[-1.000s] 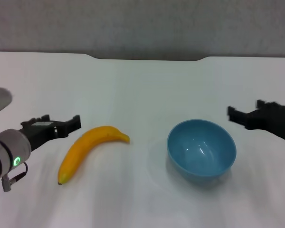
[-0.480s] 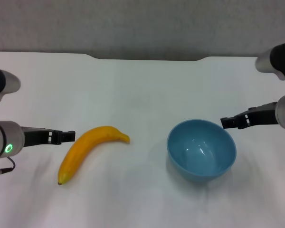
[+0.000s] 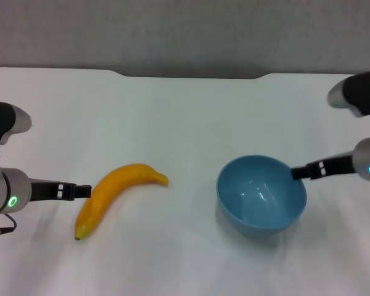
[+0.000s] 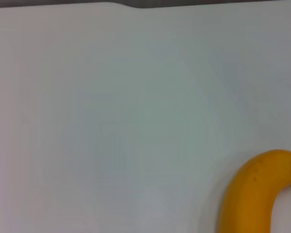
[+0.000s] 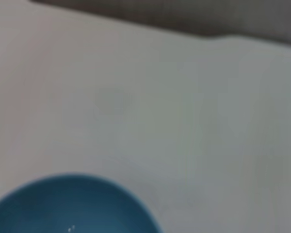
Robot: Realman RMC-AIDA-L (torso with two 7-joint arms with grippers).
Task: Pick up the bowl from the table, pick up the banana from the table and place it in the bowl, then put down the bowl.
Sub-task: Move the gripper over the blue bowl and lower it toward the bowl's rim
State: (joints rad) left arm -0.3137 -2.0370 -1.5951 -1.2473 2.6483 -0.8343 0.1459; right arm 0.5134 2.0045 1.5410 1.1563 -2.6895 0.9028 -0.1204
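Note:
The light blue bowl stands upright on the white table, right of centre. The yellow-orange banana lies left of centre, its stem end toward the bowl. My left gripper is low over the table at the banana's left side, close to or touching its middle. My right gripper is at the bowl's right rim. The left wrist view shows part of the banana. The right wrist view shows part of the bowl.
The table's far edge has a shallow notch in front of a grey wall. Bare tabletop lies between the banana and the bowl and all around them.
Both wrists have turned, so the grippers now show edge-on. The left gripper has come down beside the banana. The right gripper has come down to the bowl's right rim. Banana and bowl have not moved.

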